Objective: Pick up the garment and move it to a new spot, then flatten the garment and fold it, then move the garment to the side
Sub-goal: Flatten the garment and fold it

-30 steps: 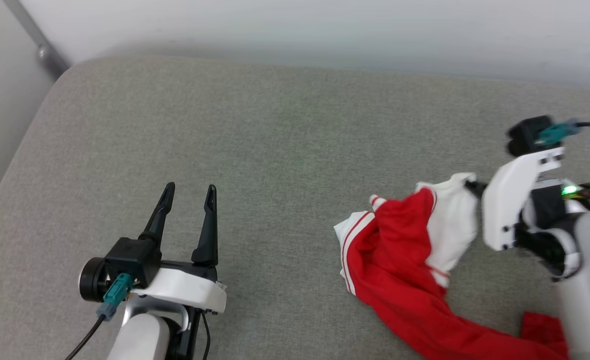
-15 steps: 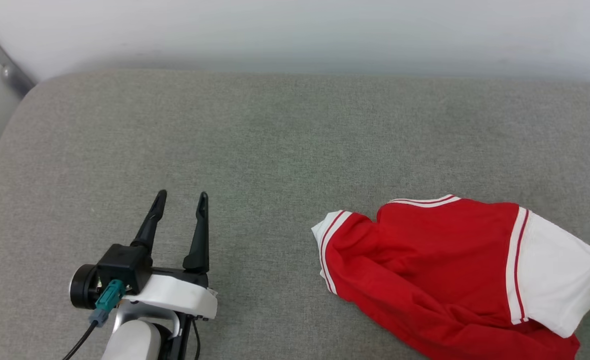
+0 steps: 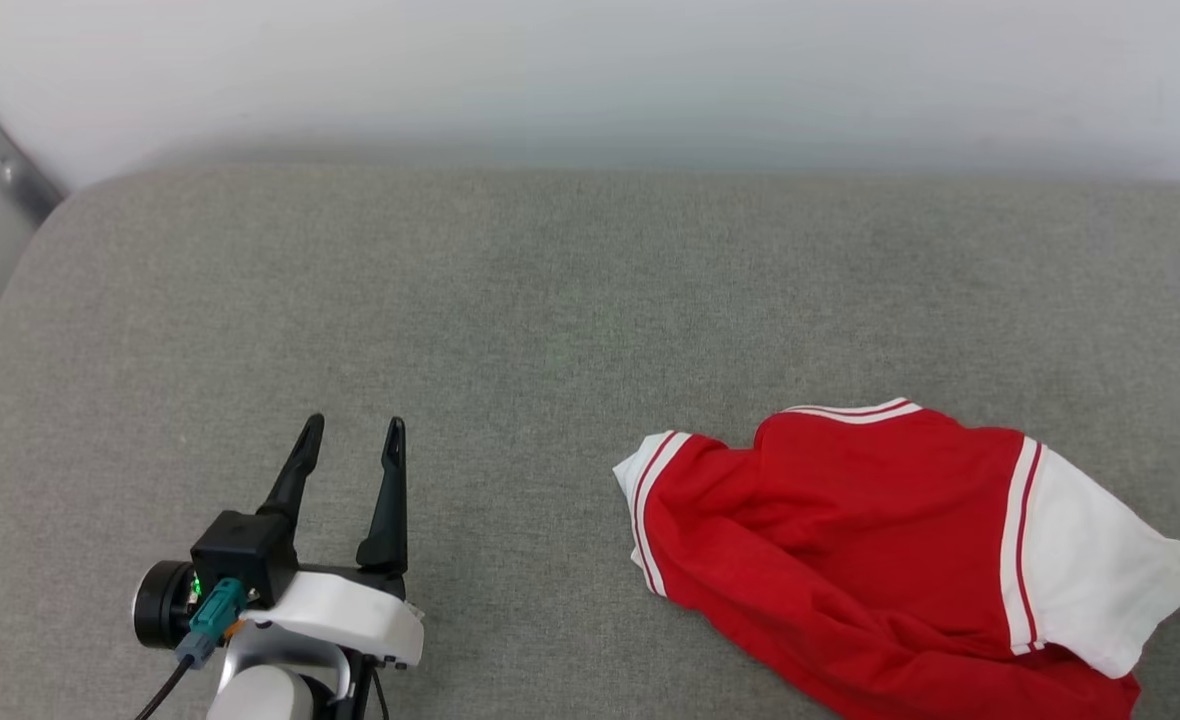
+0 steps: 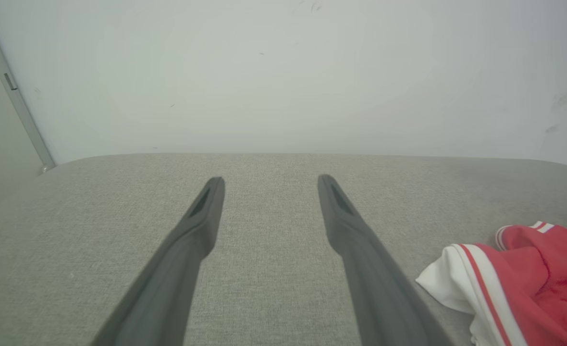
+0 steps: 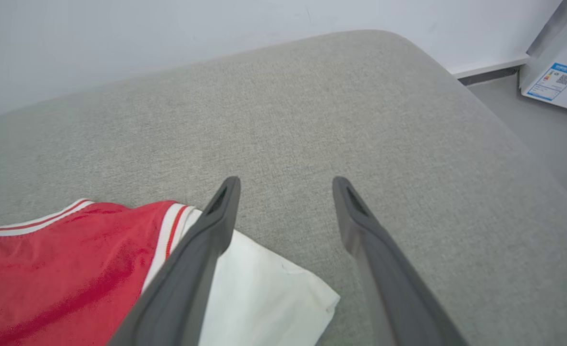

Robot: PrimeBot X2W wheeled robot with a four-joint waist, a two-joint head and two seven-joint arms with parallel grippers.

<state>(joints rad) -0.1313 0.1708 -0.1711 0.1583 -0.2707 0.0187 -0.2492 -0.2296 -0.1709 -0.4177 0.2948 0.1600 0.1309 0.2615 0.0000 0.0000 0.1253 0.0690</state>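
- Grey woven cushion (image 3: 510,300) spreads before me, its rounded far edge meeting a plain pale wall (image 3: 590,70). A thin metal strip (image 3: 10,170) runs down that wall at the far left.
- Past the cushion's right end, the right wrist view shows a grey floor (image 5: 548,129) and a white box with a blue label (image 5: 555,79).
- The garment (image 3: 850,540) lies bunched on the right part of the cushion, red body uppermost. One white sleeve (image 3: 1090,560) lies toward my right side, and a striped cuff (image 3: 650,470) points toward the middle.
- My right gripper (image 5: 286,181) stands spread with nothing between its fingers. One finger sits over the white sleeve's edge, and I cannot tell whether it touches the cloth.
- My left gripper (image 3: 353,425) is spread too and empty, over bare cushion well apart from the garment.
- I judge the garment set down at its spot, so flattening is the step in hand.
- The next move, as I see it, calls for both grippers to take opposite edges, one near each sleeve, and draw the cloth apart until the folds lie out.
- The jersey looks thin and slack, so a pinch could catch two layers at once.
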